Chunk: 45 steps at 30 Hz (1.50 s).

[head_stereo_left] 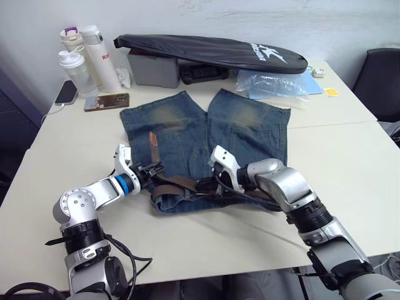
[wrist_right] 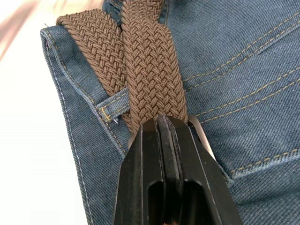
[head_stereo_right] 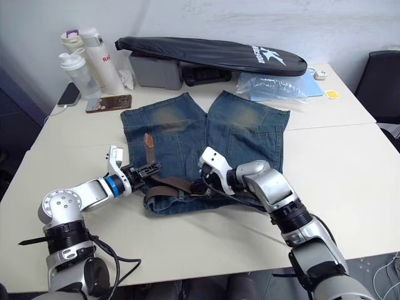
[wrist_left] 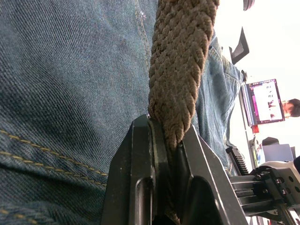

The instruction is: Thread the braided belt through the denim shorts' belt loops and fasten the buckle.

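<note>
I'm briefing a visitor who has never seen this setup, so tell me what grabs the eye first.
The denim shorts lie flat mid-table, waistband toward the robot, with the braided belt strung along it. Both claws are clamped on that belt: the left claw near the shorts' left side, where the belt's tan end sticks up, and the right claw near the middle. Behind the shorts, a long black zipped bag lies across the table's far edge.

White table [head_stereo_left: 350,162] bears denim shorts [head_stereo_left: 250,134], bottles [head_stereo_left: 94,56].
</note>
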Tool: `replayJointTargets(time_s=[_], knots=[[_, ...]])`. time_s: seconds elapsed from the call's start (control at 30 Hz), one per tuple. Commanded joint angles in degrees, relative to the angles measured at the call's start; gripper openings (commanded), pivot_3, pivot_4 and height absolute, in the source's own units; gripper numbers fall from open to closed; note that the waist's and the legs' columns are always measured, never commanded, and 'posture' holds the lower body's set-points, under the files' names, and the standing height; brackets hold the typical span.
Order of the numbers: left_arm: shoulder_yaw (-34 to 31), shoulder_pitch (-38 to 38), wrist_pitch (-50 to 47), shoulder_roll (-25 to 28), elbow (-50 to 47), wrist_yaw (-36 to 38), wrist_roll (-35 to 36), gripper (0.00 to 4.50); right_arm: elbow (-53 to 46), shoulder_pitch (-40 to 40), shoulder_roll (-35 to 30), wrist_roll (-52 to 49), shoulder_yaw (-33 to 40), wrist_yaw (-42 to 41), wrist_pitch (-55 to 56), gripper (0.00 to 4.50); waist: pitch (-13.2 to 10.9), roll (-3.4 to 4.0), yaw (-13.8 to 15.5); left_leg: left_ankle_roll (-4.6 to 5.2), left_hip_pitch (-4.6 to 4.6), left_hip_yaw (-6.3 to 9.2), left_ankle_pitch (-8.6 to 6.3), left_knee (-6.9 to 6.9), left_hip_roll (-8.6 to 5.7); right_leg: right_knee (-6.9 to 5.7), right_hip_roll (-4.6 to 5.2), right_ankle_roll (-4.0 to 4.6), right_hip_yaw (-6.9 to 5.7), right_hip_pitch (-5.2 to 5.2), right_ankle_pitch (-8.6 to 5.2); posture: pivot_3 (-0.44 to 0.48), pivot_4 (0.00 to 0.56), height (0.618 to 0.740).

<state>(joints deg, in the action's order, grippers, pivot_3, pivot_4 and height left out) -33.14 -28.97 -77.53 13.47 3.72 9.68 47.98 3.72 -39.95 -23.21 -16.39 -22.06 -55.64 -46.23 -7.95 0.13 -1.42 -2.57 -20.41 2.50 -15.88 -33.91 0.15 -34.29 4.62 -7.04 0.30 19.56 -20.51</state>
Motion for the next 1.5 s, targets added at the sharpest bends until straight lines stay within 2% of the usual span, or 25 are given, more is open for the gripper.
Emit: replayJointTargets(time_s=[0.03, 0.67, 1.5], knots=[[-0.22, -0.67, 0.52, -0.08, -1.41, 0.18, 1.61, 0.00, 0.42, 0.66, -1.16, 1.36, -1.09, 0.00, -1.22, 0.03, 0.00, 0.00, 0.00, 0.00, 0.00, 0.00, 0.00, 0.00, 0.00, 0.00, 0.00, 0.00, 0.00, 0.00, 0.00, 0.000, 0.150, 0.740], [0.03, -0.03, 0.63, -0.84, -2.17, 0.01, 2.04, 0.00, -0.35, 1.05, -2.76, 2.64, -3.63, 0.14, -4.19, 0.03, 0.00, 0.00, 0.78, 0.00, 0.01, 0.01, 0.00, 0.00, -0.03, 0.11, 0.01, 0.00, -0.01, -0.05, 0.00, 0.000, 0.150, 0.740], [-0.29, 3.18, 0.67, -3.39, -6.77, -2.78, 4.74, 0.00, 7.80, -1.67, -3.03, 10.81, -14.70, -3.11, -4.65, 0.03, 0.43, 0.01, 1.03, -0.05, 0.15, 0.01, -0.03, -0.01, -0.03, 0.17, 0.02, 0.01, 0.00, -0.19, 0.00, 0.000, 0.150, 0.740]])
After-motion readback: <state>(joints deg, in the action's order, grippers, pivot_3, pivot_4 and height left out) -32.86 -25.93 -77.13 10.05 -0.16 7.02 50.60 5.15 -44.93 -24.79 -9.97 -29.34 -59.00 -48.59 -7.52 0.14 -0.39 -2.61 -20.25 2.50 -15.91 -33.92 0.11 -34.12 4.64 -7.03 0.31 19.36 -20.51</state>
